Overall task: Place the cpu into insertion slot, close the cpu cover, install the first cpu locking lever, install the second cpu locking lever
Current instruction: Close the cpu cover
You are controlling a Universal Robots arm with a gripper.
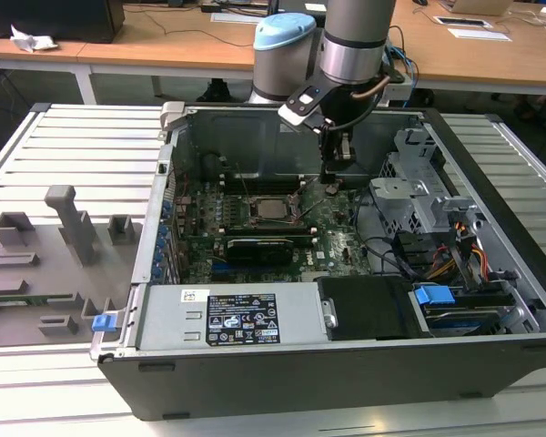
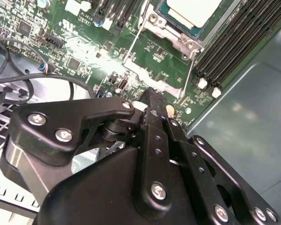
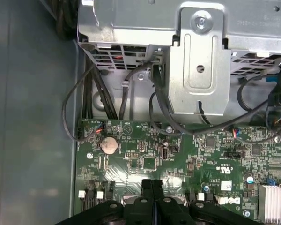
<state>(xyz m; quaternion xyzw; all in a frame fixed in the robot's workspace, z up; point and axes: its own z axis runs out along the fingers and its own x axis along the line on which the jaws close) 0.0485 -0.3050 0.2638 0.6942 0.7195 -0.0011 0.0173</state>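
Nearest, in the second wrist view, the pincer (image 2: 152,96) is closed and empty above the motherboard (image 2: 84,51). The first wrist view shows its fingers (image 3: 146,187) pressed together. In the exterior view the cpu (image 1: 275,209) lies in the insertion slot (image 1: 254,209), eight o'clock from the pincer: light, stiff, probably fragile; hold its edges.

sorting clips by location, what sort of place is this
Likely a robotics lab or workshop set in an office: an opened desktop computer case lies on a slatted metal workbench, a robot arm reaches into it, and wooden desks stand behind.
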